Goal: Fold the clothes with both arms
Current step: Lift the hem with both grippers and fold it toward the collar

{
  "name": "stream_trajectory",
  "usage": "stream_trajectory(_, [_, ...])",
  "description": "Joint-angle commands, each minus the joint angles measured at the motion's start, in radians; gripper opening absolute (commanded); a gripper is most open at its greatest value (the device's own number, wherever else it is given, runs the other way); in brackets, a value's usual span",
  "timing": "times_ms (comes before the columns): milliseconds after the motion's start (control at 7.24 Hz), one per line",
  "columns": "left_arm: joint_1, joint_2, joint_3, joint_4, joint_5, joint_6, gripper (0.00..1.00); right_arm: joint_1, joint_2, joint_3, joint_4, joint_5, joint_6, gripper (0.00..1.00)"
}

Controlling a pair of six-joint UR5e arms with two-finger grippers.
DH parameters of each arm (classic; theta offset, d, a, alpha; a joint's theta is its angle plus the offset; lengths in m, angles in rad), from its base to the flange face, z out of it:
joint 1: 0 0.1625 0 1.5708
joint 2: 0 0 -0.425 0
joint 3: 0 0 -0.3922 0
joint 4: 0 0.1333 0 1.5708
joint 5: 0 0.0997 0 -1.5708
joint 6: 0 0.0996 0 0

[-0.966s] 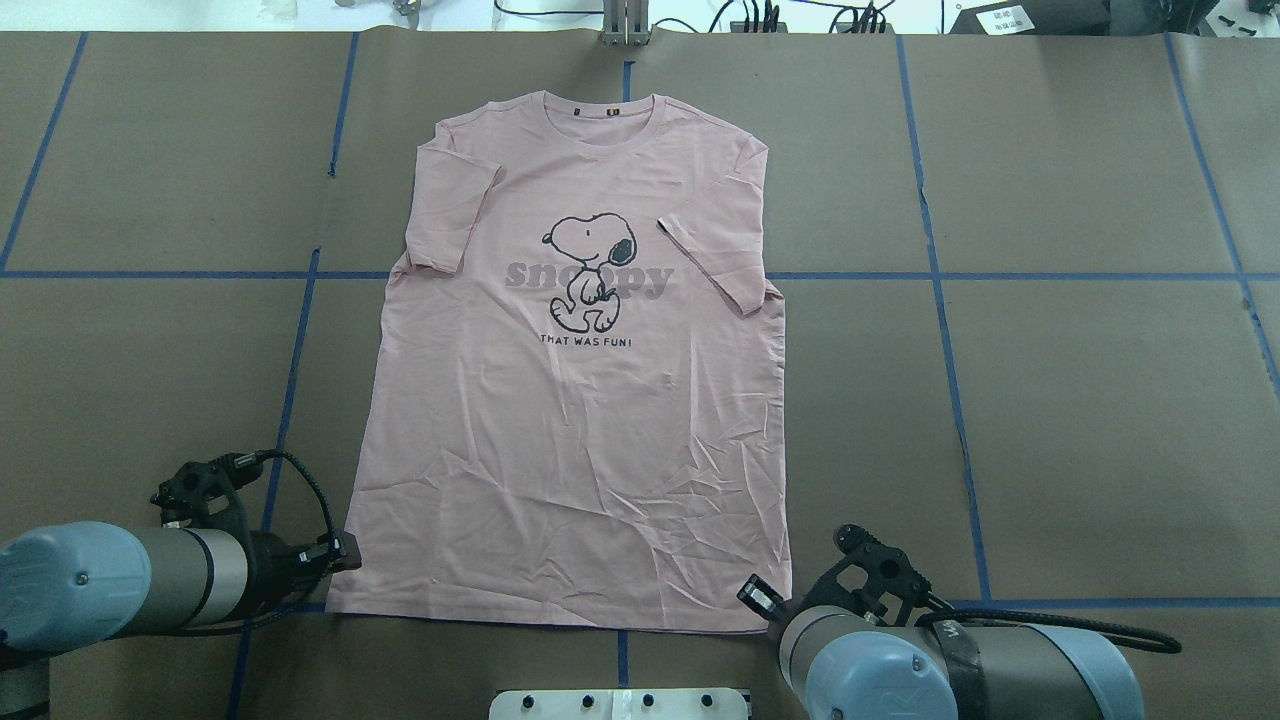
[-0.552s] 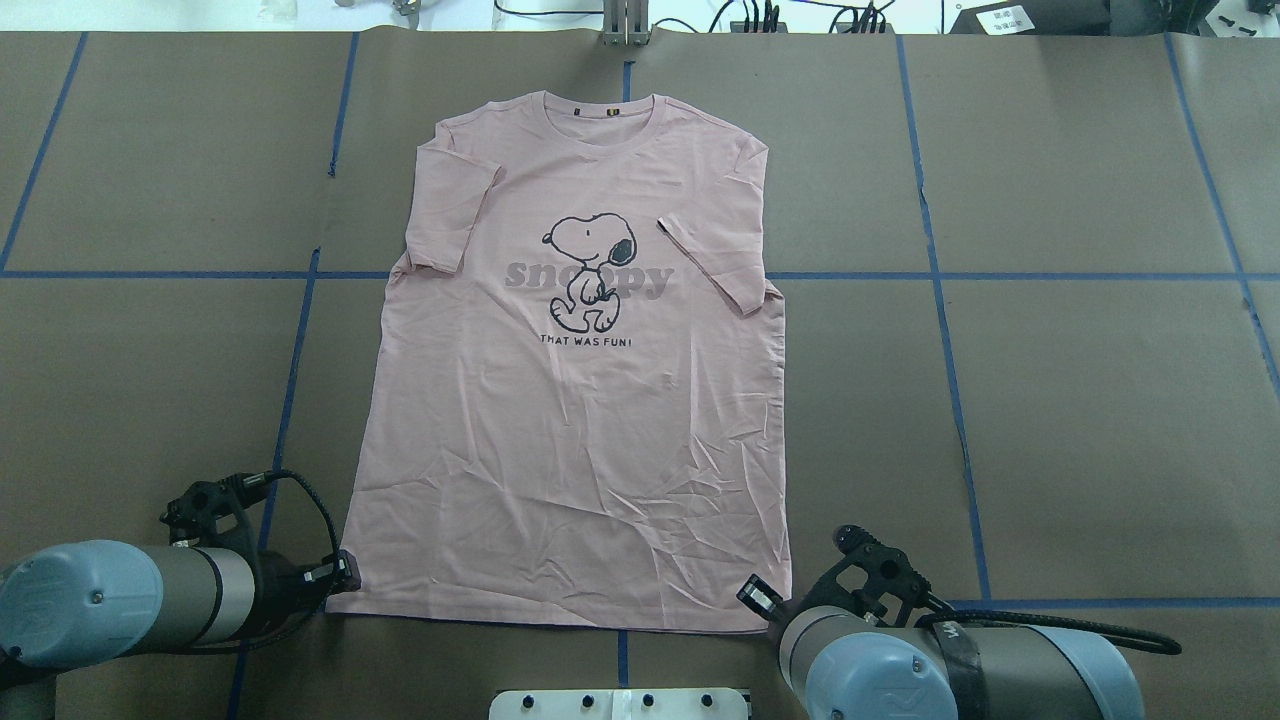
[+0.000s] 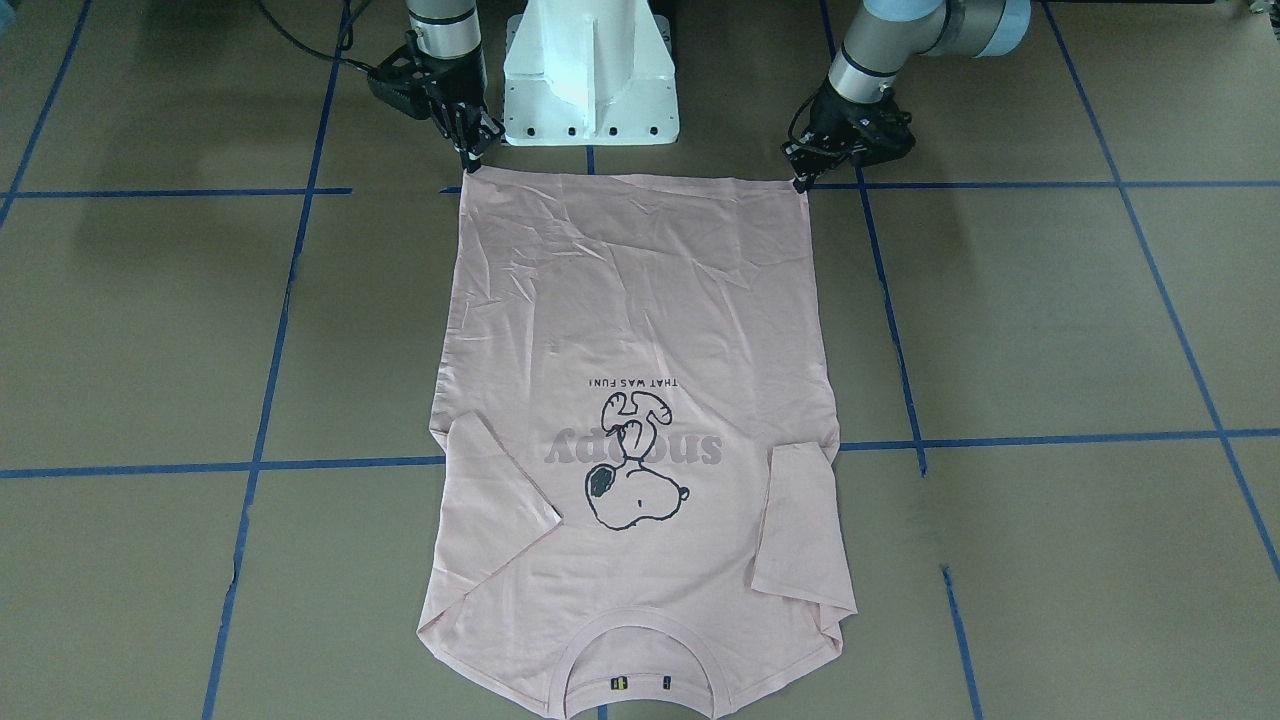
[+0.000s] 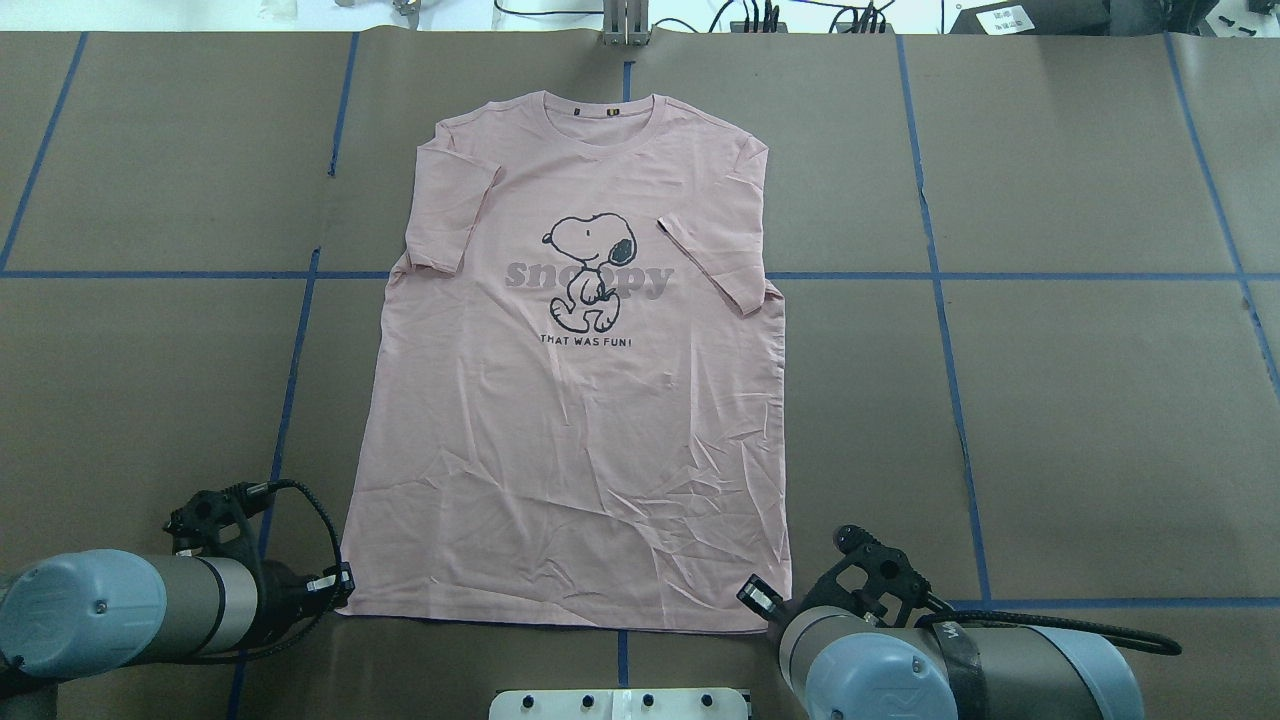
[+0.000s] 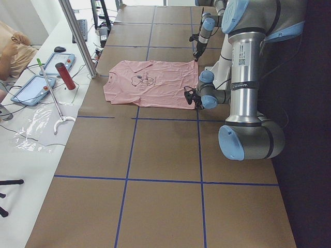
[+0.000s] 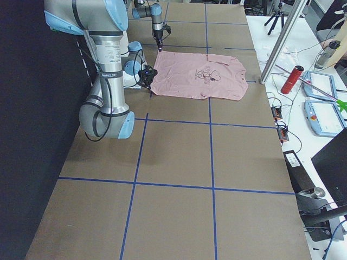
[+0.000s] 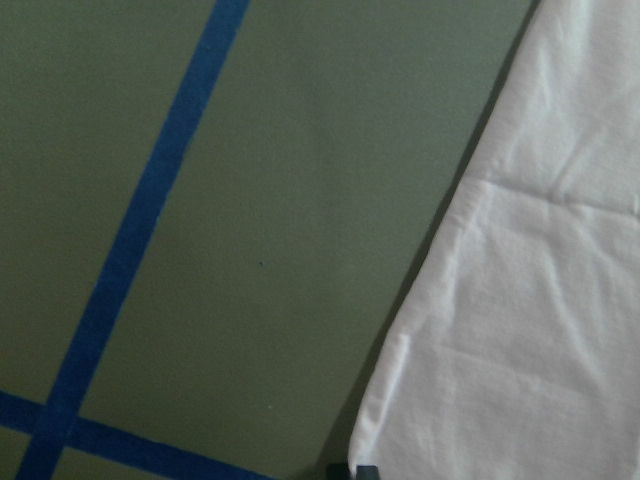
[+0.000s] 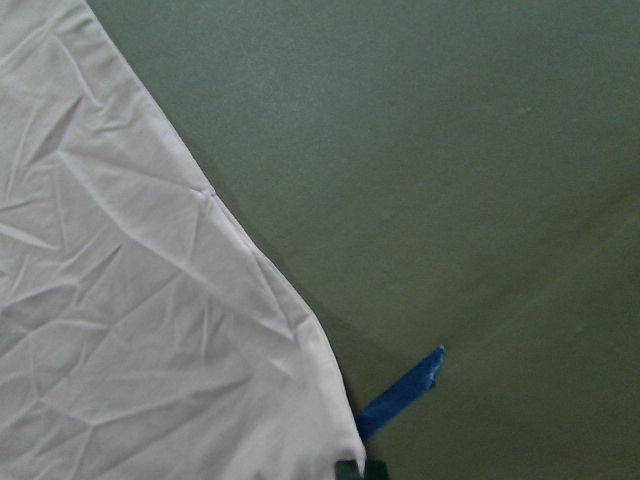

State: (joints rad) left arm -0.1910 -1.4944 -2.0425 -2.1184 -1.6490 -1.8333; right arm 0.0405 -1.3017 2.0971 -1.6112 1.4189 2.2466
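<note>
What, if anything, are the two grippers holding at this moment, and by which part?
The pink Snoopy T-shirt, it seems: left gripper and right gripper each pinch a bottom hem corner, shirt lying flat.

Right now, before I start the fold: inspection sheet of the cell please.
Surface: brown paper with a blue tape grid, lying flat.
Job's things: pink T-shirt spread flat, print up, collar away from the robot, creased, sleeves turned in.
Clutter: nothing seen on the paper.
Grippers: left gripper at one hem corner, right gripper at the other; both are pinching.
Cables: black cable loop at the left wrist, beside the shirt's edge; second cable along the right arm.
Surroundings: white pedestal; side bench with tablets, red bottle, a person's arm.
</note>
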Motion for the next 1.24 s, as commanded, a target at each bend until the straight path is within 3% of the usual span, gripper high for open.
stream_trajectory(0, [0.031,-0.004,-0.015,-0.002,0.0,-0.064,0.0,0.002,-0.034,0.026,0.001,0.0,-0.005,0.0])
stream_trajectory(414, [0.108,-0.036,-0.08,0.018,0.003,-0.307,0.0,-0.056,-0.213,0.202,0.005,-0.002,-0.007,0.0])
stream_trajectory(690, [0.099,-0.056,-0.184,0.139,0.003,-0.302,0.0,-0.041,-0.209,0.213,0.004,-0.008,-0.007,0.0])
stream_trajectory(966, [-0.066,-0.238,-0.177,0.303,-0.003,-0.024,0.0,0.086,-0.148,0.189,0.007,-0.021,-0.144,0.0])
stream_trajectory(1104, [-0.126,-0.339,-0.141,0.43,-0.002,0.08,0.0,0.192,-0.037,0.099,0.01,-0.014,-0.247,0.0])
